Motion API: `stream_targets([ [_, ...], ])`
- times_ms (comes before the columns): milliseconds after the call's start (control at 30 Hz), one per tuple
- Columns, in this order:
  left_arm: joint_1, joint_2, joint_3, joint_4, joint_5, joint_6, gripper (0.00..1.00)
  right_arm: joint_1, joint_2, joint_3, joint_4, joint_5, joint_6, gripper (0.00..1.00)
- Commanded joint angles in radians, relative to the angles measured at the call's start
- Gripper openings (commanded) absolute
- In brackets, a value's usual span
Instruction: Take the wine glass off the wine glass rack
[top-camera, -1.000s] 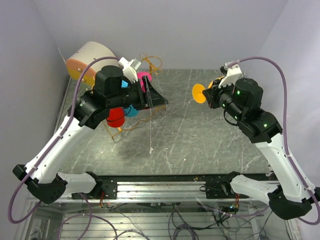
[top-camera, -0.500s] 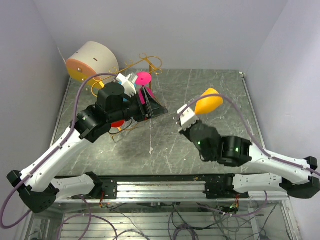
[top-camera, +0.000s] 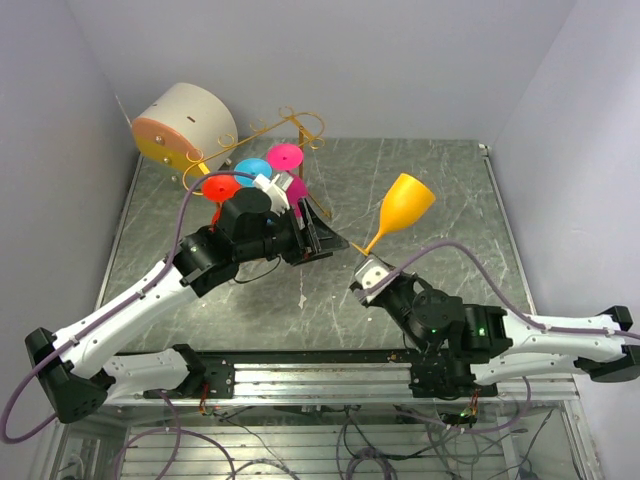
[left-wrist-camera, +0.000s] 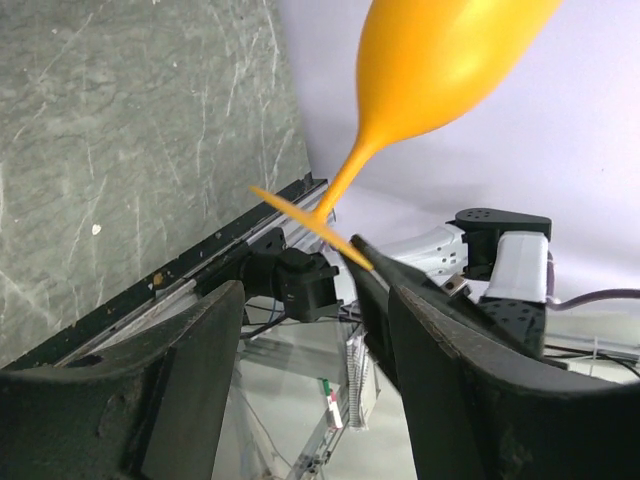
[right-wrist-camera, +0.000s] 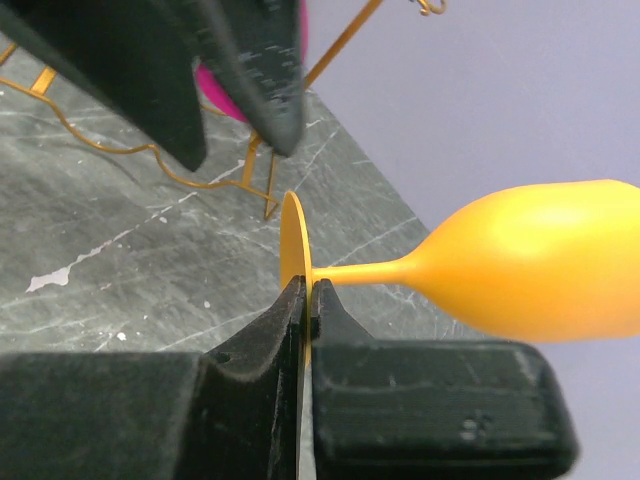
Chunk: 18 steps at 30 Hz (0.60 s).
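Note:
An orange wine glass (top-camera: 405, 205) stands tilted in the air over the middle of the table, off the rack. My right gripper (top-camera: 367, 260) is shut on the thin foot disc (right-wrist-camera: 293, 245) of this glass, with the bowl (right-wrist-camera: 550, 262) pointing away. My left gripper (top-camera: 322, 232) is open and holds nothing; it hangs just left of the glass, which fills the upper part of the left wrist view (left-wrist-camera: 440, 60). The gold wire wine glass rack (top-camera: 292, 128) stands at the back left, partly hidden behind the left arm.
A red glass (top-camera: 222, 187), a blue glass (top-camera: 252, 170) and a pink glass (top-camera: 285, 157) are at the rack. A cream drum with an orange face (top-camera: 185, 120) lies in the back left corner. Grey walls close in on three sides.
The right arm has swung from the back right down to the near middle, carrying the orange glass. The left gripper has drawn back from the rack toward the centre and opened a little wider.

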Motion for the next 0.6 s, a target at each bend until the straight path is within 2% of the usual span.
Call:
stream_targets([
  [0,-0.01,-0.011,0.013,0.07,-0.039,-0.022,0.7,0.024,-0.001,-0.048,0.159,0.004,-0.109,0.0],
  [167,-0.013,-0.02,-0.012,0.106,-0.022,-0.059,0.71,0.066,0.001,-0.117,0.312,0.076,-0.23,0.0],
  [333,-0.014,-0.017,-0.053,0.156,0.004,-0.107,0.71,0.138,0.027,-0.186,0.533,0.152,-0.43,0.0],
  [467,-0.018,-0.006,-0.063,0.183,0.021,-0.126,0.71,0.17,0.057,-0.237,0.729,0.181,-0.567,0.0],
  [567,-0.022,-0.007,-0.072,0.197,0.022,-0.144,0.7,0.187,0.069,-0.259,0.813,0.181,-0.618,0.0],
])
